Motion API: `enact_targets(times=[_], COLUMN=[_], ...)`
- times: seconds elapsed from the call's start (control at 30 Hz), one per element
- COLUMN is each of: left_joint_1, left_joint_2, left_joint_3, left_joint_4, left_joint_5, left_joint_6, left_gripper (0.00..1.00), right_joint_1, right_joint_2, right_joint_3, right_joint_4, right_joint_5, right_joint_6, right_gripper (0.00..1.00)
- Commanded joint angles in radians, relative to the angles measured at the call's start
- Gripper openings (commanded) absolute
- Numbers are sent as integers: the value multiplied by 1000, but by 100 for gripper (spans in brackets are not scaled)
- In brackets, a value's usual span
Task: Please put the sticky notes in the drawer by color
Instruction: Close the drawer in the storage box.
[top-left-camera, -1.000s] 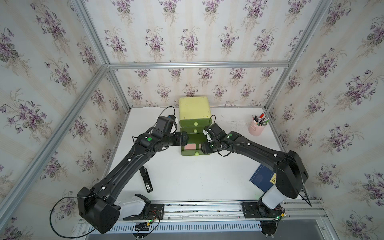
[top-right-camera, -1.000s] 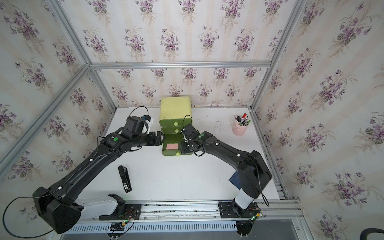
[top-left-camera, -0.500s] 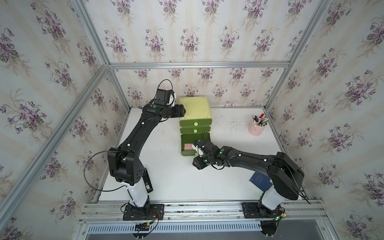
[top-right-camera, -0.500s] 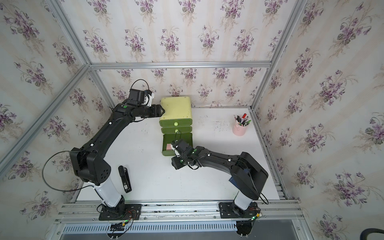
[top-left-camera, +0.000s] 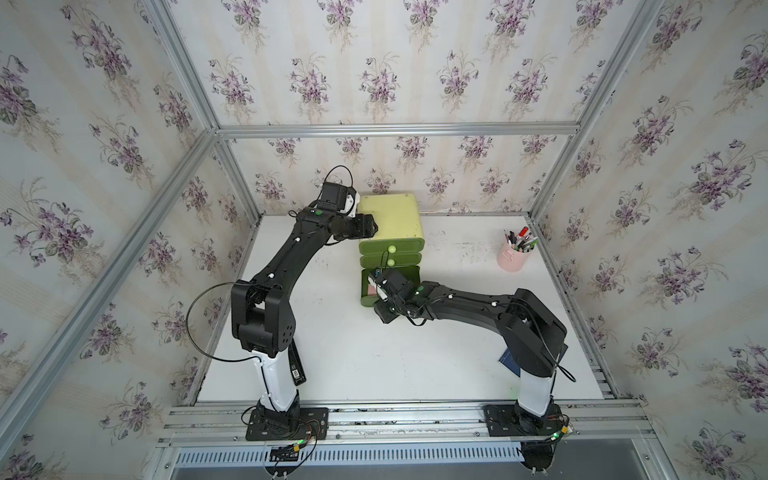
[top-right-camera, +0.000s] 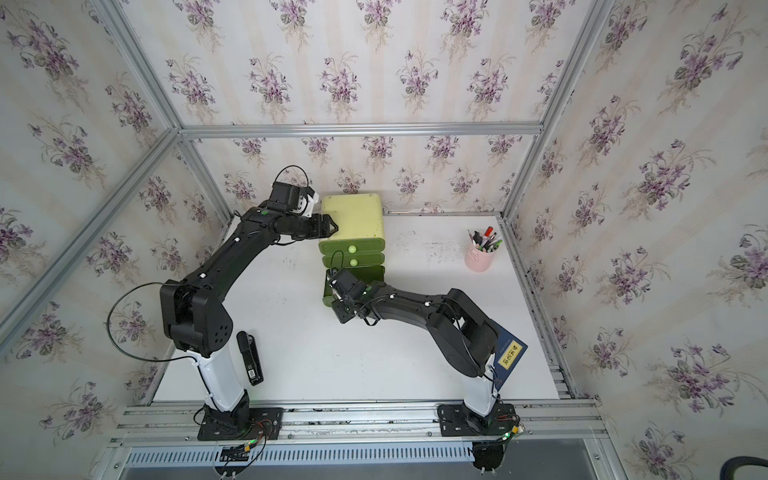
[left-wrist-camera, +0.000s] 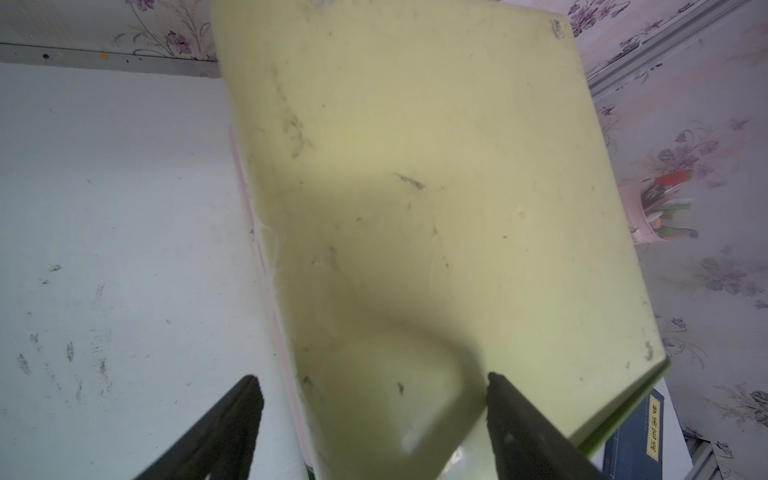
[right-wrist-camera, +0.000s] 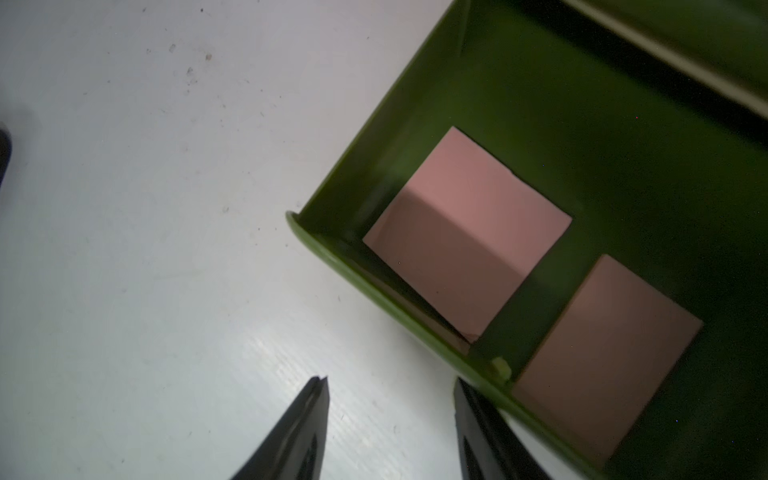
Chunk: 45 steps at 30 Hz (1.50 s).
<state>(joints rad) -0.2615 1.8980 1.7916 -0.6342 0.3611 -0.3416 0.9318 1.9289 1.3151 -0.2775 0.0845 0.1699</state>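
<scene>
Two pink sticky notes (right-wrist-camera: 469, 232) lie flat in the pulled-out bottom drawer (right-wrist-camera: 399, 137). They look like featherlight, floppy paper, best pinched by an edge. The right gripper (right-wrist-camera: 390, 379) hovers parted and empty at its front, while the left gripper (left-wrist-camera: 370, 376), spread wide, straddles the chest (top-left-camera: 390, 216) at a top corner.

light: bright, even | shadows: soft | wrist views: blurred close-up

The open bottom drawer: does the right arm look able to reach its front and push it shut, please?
Probably yes. The right claw hangs just outside the front of the bottom drawer, jaws open and empty, with nothing but table between them. The two pink notes lie inside.
</scene>
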Motion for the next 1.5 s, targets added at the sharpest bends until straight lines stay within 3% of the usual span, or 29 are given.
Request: enact_targets(times=[0.0, 0.37, 0.53, 0.7, 0.8, 0.9, 1.0, 1.07, 1.13, 1.2, 1.3, 1.37, 1.47], left_joint_1=[1, 4, 3, 3, 3, 4, 7, 5, 6, 9, 17, 29, 69], left_joint_2=[-9, -29, -48, -99, -198, -386, -630, -783, -924, -1017, -1008, -947, -854], left_joint_3=[-17, -60, -70, -80, -127, -270, -497, -698, -914, -1122, -1293, -1336, -1395], left_joint_4=[-53, -28, -27, -28, -14, 59, 186, 310, 437, 589, 761, 860, 1013], left_joint_5=[-17, -15, -21, -44, -86, -171, -257, -362, -547, -683, -705, -743, -752], left_joint_6=[6, -7, -16, -20, -19, -13, 25, 89, 145, 224, 361, 374, 387], left_gripper=[82, 83, 84, 85, 91, 100, 100, 100, 100, 100, 100, 100, 100], right_joint_1=[-10, -13, -13, -7, -7, -10, -36, -92, -183, -294, -379, -447, -574], right_joint_2=[54, 218, 252, 181, 72, -115, -318, -433, -548, -646, -766, -820, -853], right_joint_3=[56, 250, 268, 215, 123, -50, -222, -323, -442, -584, -756, -850, -930], right_joint_4=[-1, 69, 122, 184, 242, 355, 402, 404, 432, 518, 659, 763, 858], right_joint_5=[79, 282, 345, 327, 286, 240, 224, 224, 187, 141, 192, 236, 223], right_joint_6=[-61, -169, -189, -188, -199, -188, -175, -131, -74, -100, -236, -331, -306], right_gripper=[54, 55, 55, 56, 56, 59, 66, 76, 100, 100, 100, 100, 100])
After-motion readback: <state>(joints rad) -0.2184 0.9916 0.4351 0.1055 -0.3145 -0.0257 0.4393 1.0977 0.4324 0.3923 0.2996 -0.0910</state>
